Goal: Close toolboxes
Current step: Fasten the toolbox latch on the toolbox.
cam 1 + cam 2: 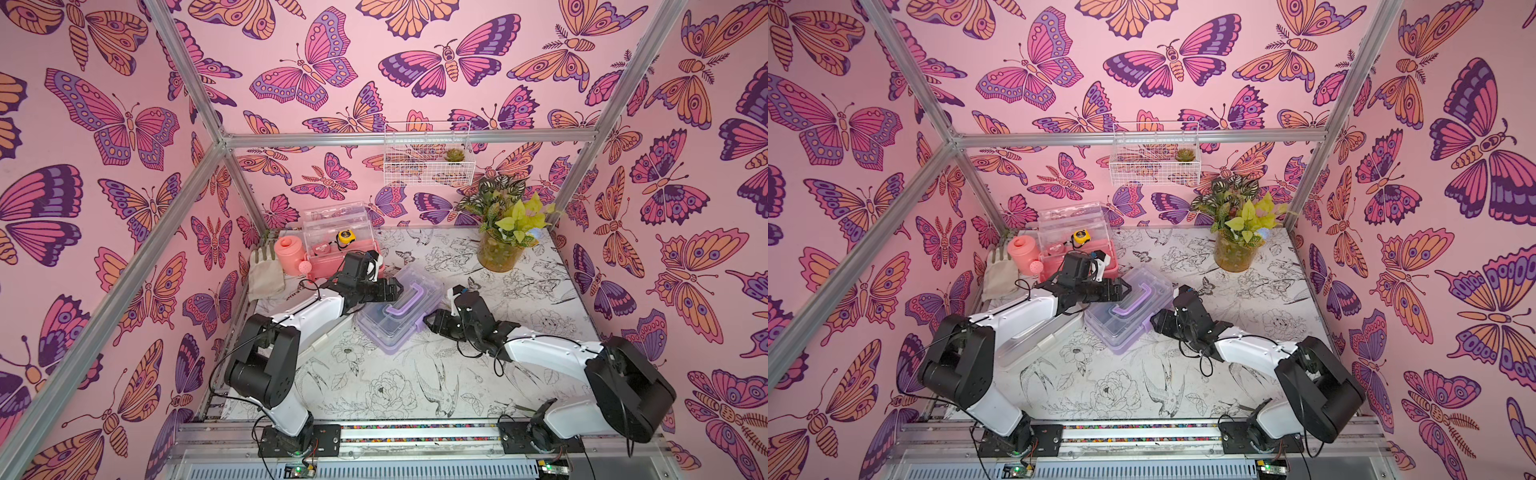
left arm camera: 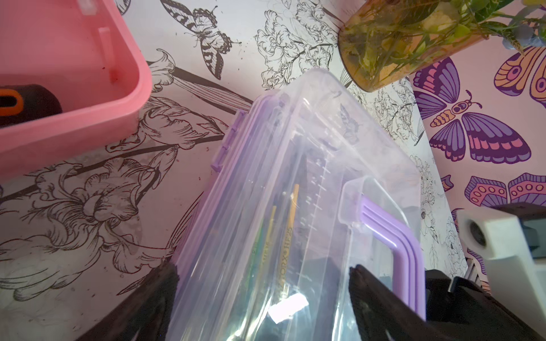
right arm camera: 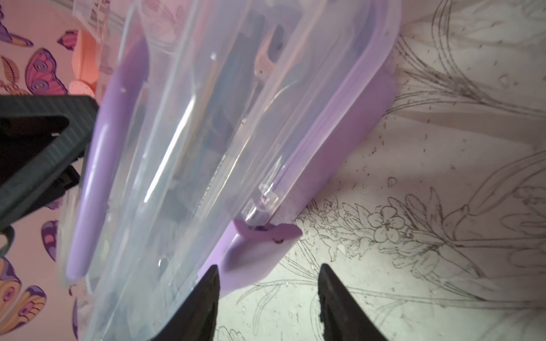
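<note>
The purple toolbox (image 1: 395,328) (image 1: 1125,328) lies mid-table with its clear lid down and its purple handle (image 2: 393,236) flat. My left gripper (image 1: 395,291) (image 2: 263,270) hovers open over its far-left part, jaws wide astride the lid. My right gripper (image 1: 430,322) (image 3: 269,268) is open at the near-right side, bare table between its jaws. Just ahead of it the purple latch (image 3: 266,233) sticks out from the box. The pink toolbox (image 1: 332,268) (image 2: 74,118) stands at the back left, its clear lid (image 1: 336,224) raised. A white toolbox (image 1: 1038,338) lies partly under my left arm.
A pink watering can (image 1: 291,255) and a pair of gloves (image 1: 266,274) sit left of the pink toolbox. A yellow tape measure (image 1: 345,237) lies inside it. A potted plant (image 1: 498,249) stands at the back right. A wire basket (image 1: 428,158) hangs on the back wall.
</note>
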